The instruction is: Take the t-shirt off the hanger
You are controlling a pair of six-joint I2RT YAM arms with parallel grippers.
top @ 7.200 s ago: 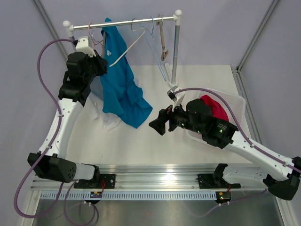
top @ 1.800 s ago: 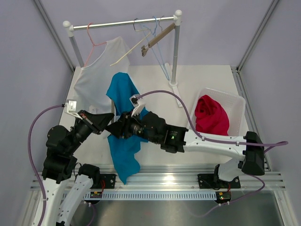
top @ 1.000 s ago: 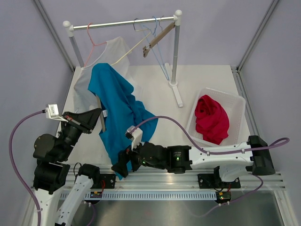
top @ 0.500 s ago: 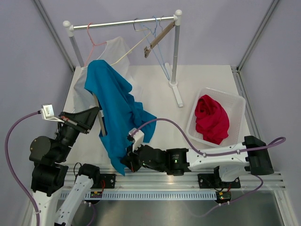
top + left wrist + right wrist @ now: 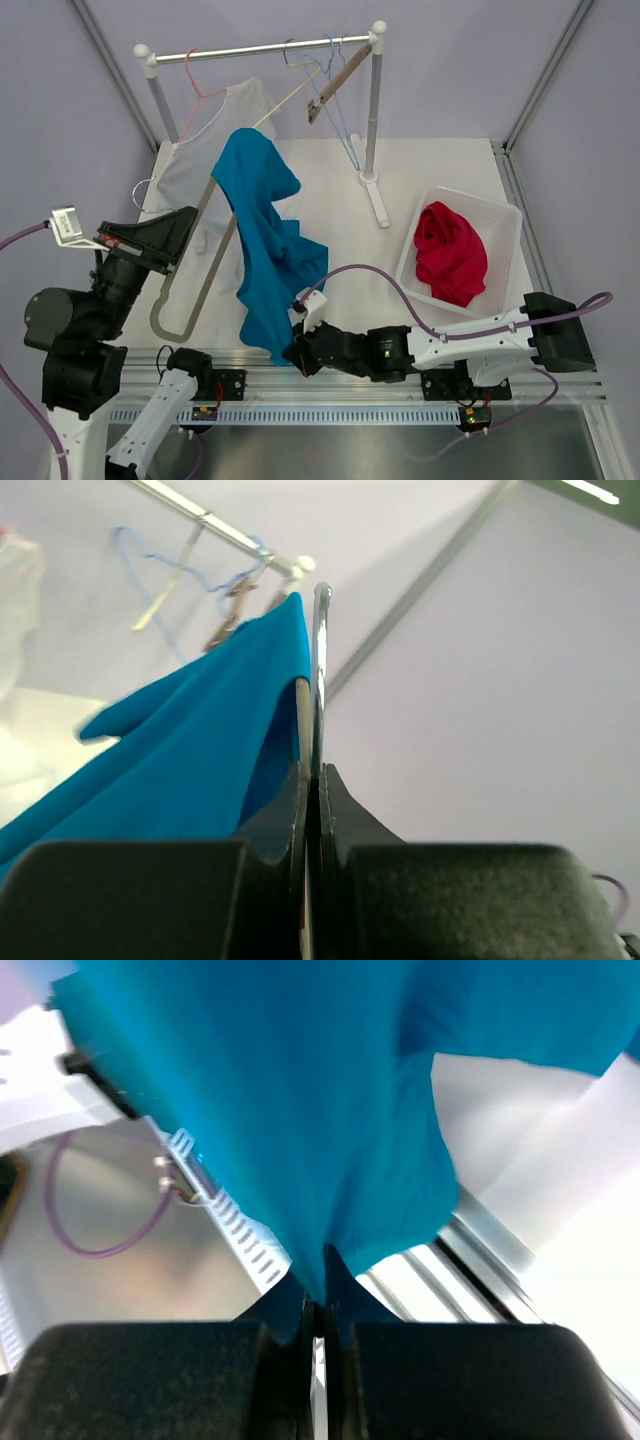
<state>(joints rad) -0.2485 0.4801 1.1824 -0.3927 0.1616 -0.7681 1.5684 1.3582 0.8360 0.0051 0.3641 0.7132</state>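
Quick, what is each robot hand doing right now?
Left gripper: shut on the hanger.
Right gripper: shut on the t-shirt.

Right pincer (image 5: 294,352) clamped on the t-shirt (image 5: 262,225) hem; cloth hangs straight ahead of it, no passage there; worktop (image 5: 335,175) ahead-right is bare up to rack post (image 5: 372,110) and basket (image 5: 500,215), narrow lane between those two; left pincer (image 5: 188,228) boxed in ahead by hanger (image 5: 210,285) and white garment (image 5: 190,175).
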